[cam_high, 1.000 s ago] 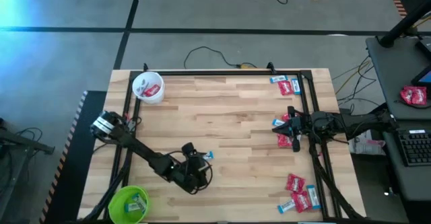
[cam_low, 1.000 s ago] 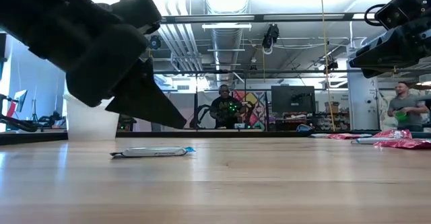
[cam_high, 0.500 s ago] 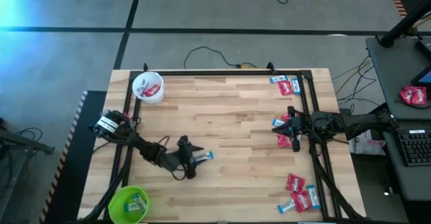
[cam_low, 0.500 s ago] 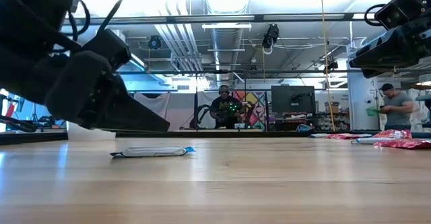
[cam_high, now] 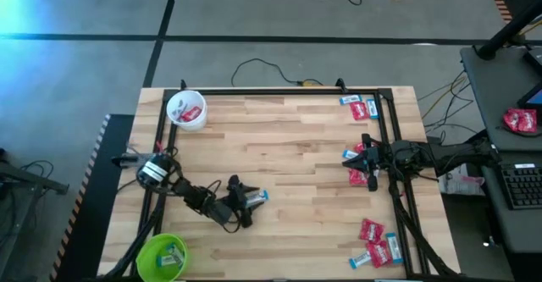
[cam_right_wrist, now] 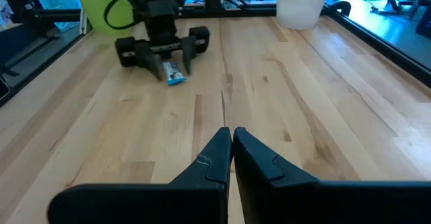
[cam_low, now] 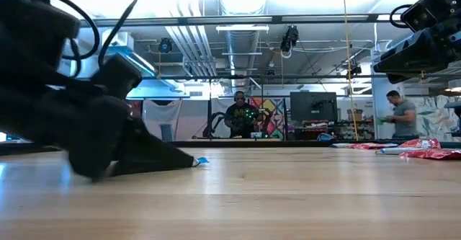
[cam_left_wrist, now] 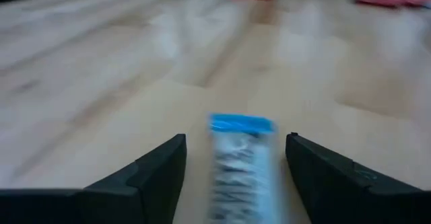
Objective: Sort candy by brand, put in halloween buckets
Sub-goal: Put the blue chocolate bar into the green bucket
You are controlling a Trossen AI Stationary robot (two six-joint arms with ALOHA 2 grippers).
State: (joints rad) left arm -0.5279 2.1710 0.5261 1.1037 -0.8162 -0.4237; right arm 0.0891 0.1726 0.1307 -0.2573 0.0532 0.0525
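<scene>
A slim light blue and white candy (cam_high: 257,196) lies flat on the wooden table, left of middle and toward the near edge. My left gripper (cam_high: 246,199) is open and low at the table. Its fingers point toward the table's right and stand on either side of this candy (cam_left_wrist: 240,162) without touching it. In the low view only the candy's blue end (cam_low: 202,160) shows past the gripper (cam_low: 148,156). My right gripper (cam_high: 362,158) is shut and empty (cam_right_wrist: 232,142) over the table's right side. The white bucket (cam_high: 186,109) stands at the far left and the lime green bucket (cam_high: 163,257) at the near left.
Red and blue candies lie in groups along the right side: far (cam_high: 360,107), middle (cam_high: 357,170) and near (cam_high: 377,245). The white bucket holds red candy and the green one a blue piece. A black frame rail (cam_high: 279,90) runs along the far edge. People (cam_low: 398,121) are in the room behind.
My left gripper has moved from nearer the table's near edge toward the blue and white candy and come down to the table top. Its open fingers now stand on either side of the candy. The candy has stayed where it was.
</scene>
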